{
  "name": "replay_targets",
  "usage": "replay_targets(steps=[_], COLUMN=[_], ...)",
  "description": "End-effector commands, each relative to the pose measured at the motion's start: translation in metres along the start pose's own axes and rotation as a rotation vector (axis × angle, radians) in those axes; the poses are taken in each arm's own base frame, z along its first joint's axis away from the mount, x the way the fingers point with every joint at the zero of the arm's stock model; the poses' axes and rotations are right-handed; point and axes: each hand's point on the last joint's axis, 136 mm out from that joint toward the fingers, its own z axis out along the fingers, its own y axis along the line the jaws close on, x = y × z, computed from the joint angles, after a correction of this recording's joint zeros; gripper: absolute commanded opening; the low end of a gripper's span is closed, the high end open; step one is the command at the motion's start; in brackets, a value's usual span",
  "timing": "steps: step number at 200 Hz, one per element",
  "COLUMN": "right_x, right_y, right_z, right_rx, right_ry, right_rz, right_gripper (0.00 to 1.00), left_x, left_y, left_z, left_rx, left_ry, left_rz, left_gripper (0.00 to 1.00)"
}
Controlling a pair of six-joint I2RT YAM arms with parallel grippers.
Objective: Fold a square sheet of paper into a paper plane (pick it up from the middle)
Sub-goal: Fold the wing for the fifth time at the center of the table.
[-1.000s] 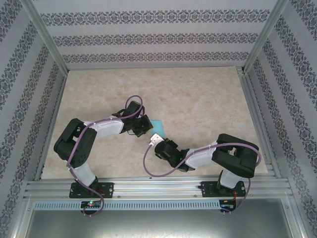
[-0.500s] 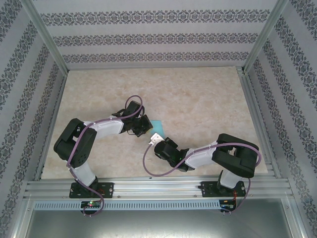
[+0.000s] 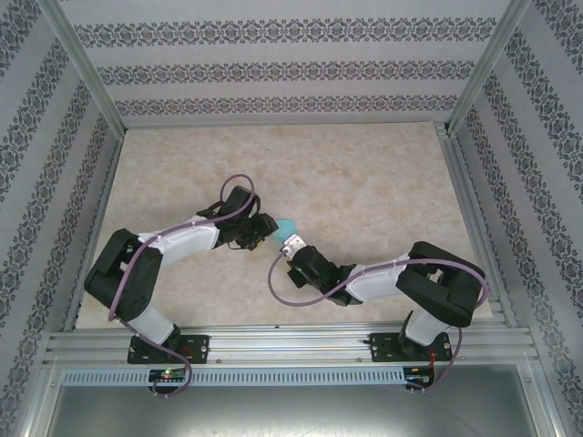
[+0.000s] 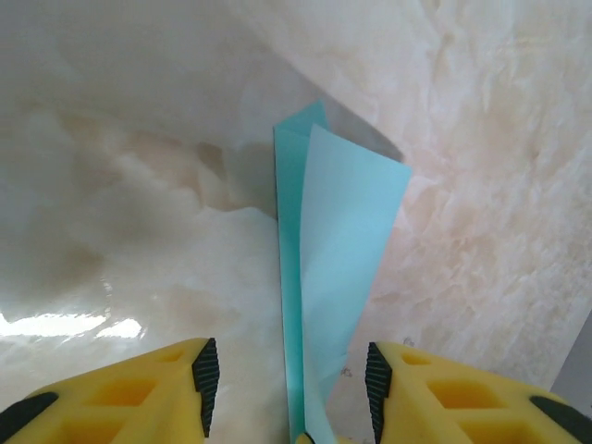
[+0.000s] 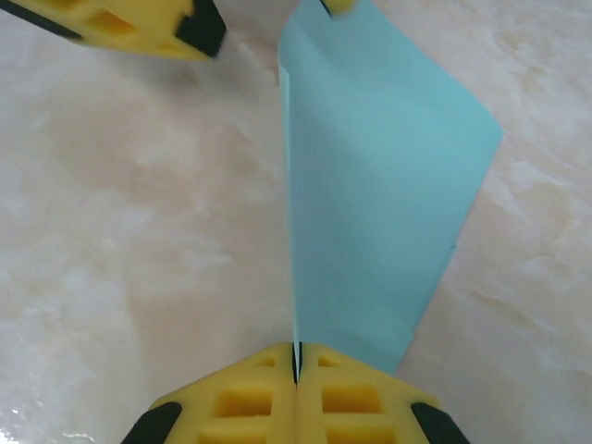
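Jaws on the right gripper [image 5: 296,356] are pressed tight together, and they pinch the low end of the teal paper sheet [image 5: 370,203]. The sheet is folded over only loosely, so its layers stand apart, open at the far end. The pinch sits right on that fold, which I think is what stops the layers from springing fully open.

The sheet hangs in the air over the middle of the table [image 3: 383,173], a bit toward the table's near edge. It looks lifted off the table, with its shadow below it.

Jaws on the left gripper [image 4: 287,370] are spread apart. The sheet stands on its edge in the gap between the two black pads [image 4: 205,375], and neither pad seems to squeeze it. My guess is that this gripper is open so it can take a new hold for the next fold.

The sheet does not look like a plane yet, so many folds are left. It is thin and floppy, and a rough pull could bend it the wrong way.
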Motion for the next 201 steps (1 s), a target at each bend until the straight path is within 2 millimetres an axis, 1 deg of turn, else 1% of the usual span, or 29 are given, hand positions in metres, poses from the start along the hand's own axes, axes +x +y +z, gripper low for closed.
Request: replay_targets(steps=[1, 16, 51, 82, 129, 152, 176, 190, 201], right_x=[0.004, 0.006, 0.008, 0.007, 0.005, 0.001, -0.003, -0.003, -0.003], right_y=[0.009, 0.008, 0.002, -0.008, -0.018, -0.022, -0.027, -0.027, -0.028], right_z=[0.000, 0.001, 0.001, -0.001, -0.002, -0.005, -0.009, -0.010, -0.010], right_rx=[-0.112, -0.139, -0.185, -0.217, -0.302, -0.333, -0.353, -0.359, -0.349], right_ry=[0.015, 0.018, 0.015, 0.005, 0.031, 0.001, -0.018, -0.018, -0.021], right_rz=[0.112, 0.164, 0.289, 0.389, 0.550, 0.606, 0.650, 0.643, 0.625], right_gripper=[0.00, 0.00, 0.00, 0.00, 0.00, 0.00, 0.00, 0.00, 0.00], left_x=[-0.014, -0.016, -0.017, -0.016, -0.015, -0.013, -0.012, -0.011, -0.010], left_y=[0.025, 0.031, 0.038, 0.038, 0.036, 0.035, 0.031, 0.021, 0.013], left_z=[-0.017, -0.024, -0.031, -0.029, -0.023, -0.021, -0.018, -0.016, -0.013], left_rx=[-0.084, -0.095, -0.097, -0.096, -0.096, -0.094, -0.071, -0.032, -0.002], left_ry=[-0.100, -0.129, -0.148, -0.142, -0.119, -0.108, -0.095, -0.075, -0.056], left_rz=[-0.035, -0.044, -0.059, -0.059, -0.053, -0.054, -0.049, -0.035, -0.033], left_gripper=[0.50, 0.53, 0.53, 0.53, 0.52, 0.52, 0.52, 0.54, 0.60])
